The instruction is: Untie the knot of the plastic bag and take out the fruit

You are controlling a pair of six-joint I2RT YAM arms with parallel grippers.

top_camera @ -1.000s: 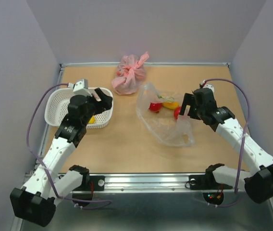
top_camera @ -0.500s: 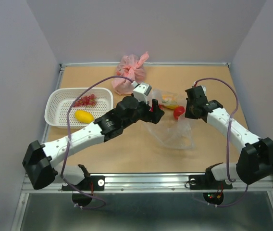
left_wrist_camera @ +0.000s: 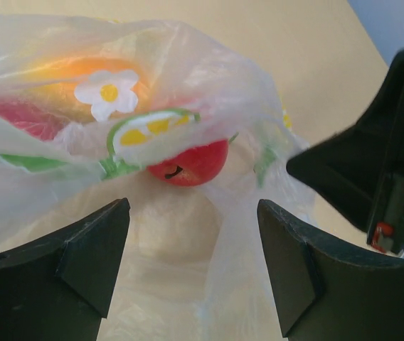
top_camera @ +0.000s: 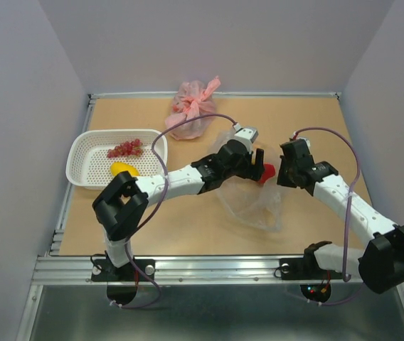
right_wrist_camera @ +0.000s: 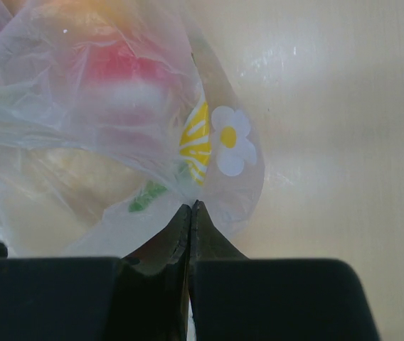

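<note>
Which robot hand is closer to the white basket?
Left. The left gripper is open at the plastic bag, to the right of the white basket; the right gripper pinches the bag even farther right.

- Top view: even, diffuse overhead light and sharp focus throughout. Shadows on the table (top_camera: 188, 220) are faint and soft-edged.
- Left wrist view: bright and warm. The plastic bag (left_wrist_camera: 188, 85) is washed out at upper left, and the left fingers (left_wrist_camera: 74, 270) along the lower edge are slightly soft.
- Right wrist view: a pale glare patch on the table at upper right. The bag film is blurred at upper left, and the right fingers (right_wrist_camera: 259, 298) are black and featureless.
</note>
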